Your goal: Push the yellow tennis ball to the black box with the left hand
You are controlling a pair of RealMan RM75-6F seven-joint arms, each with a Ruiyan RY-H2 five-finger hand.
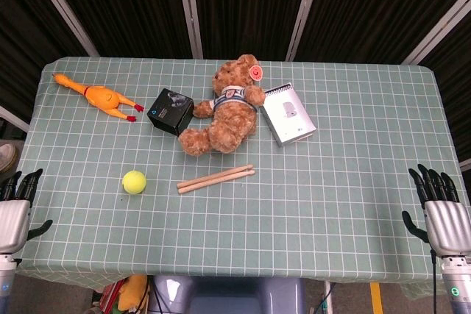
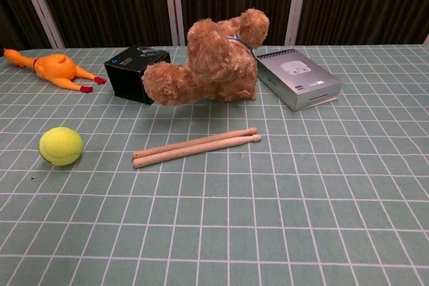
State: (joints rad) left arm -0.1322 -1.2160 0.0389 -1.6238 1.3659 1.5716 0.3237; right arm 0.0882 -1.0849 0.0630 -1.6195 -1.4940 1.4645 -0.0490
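The fingers (image 1: 20,183) of the left hand (image 1: 13,215) were spread and straight, holding nothing, at the near left edge of the table (image 1: 353,196), and those of the right hand (image 1: 441,215) were likewise apart and empty at the near right edge. The yellow tennis ball (image 1: 134,182) lay on the checked cloth nearer the robot than the black box (image 1: 170,111) and a little to its left, well apart from it and from the left hand. The black box was closed, so nothing of its contents could be seen; its right side sat just beside the teddy bear (image 1: 224,108), whose paw seemed to touch it. To the left of the black box lay a rubber chicken (image 1: 99,96), near but apart. Right of the bear, further from the black box, was a grey box (image 1: 289,114) with a spiral edge, also closed. Two wooden sticks (image 1: 215,179) lay side by side, nearer the robot than the black box and to its right. Only the head view showed the hands; the chest view showed neither, but gave the ball (image 2: 61,146), the black box (image 2: 133,72) and the sticks (image 2: 196,147) from low down, with the bear (image 2: 204,65) lying tipped over.
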